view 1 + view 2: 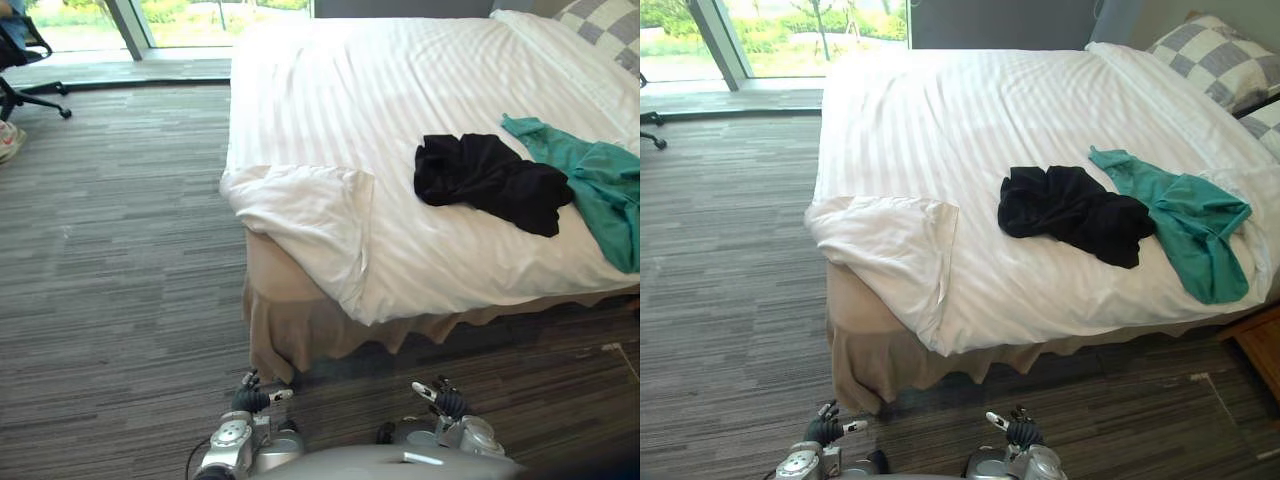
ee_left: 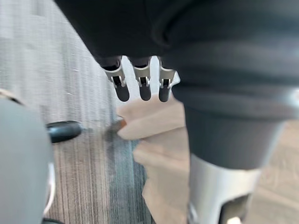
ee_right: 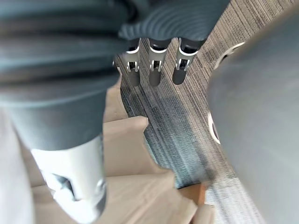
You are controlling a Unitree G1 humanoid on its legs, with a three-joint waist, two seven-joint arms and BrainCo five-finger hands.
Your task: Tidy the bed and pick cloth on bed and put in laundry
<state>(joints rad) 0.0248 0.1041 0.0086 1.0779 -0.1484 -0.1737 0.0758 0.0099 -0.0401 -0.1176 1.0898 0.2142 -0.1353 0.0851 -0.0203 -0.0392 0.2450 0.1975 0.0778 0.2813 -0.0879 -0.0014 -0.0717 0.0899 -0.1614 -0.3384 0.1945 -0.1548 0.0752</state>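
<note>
On white bed, left eye view: black cloth lying crumpled, green cloth just beside it; left hand and right hand hanging low over carpet near the bed's corner. Right eye view: checked pillow resting at bed head. Left wrist view: fingers extending straight, apart, holding nothing. Right wrist view: fingers likewise straight, gripping nothing, tan bed skirt showing beyond.

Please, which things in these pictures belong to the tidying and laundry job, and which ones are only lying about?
For the job: black cloth and green cloth, both lying on the bed; white duvet, one corner folded back.

Just there: checked pillow, office chair, wooden furniture beside the bed.
</note>
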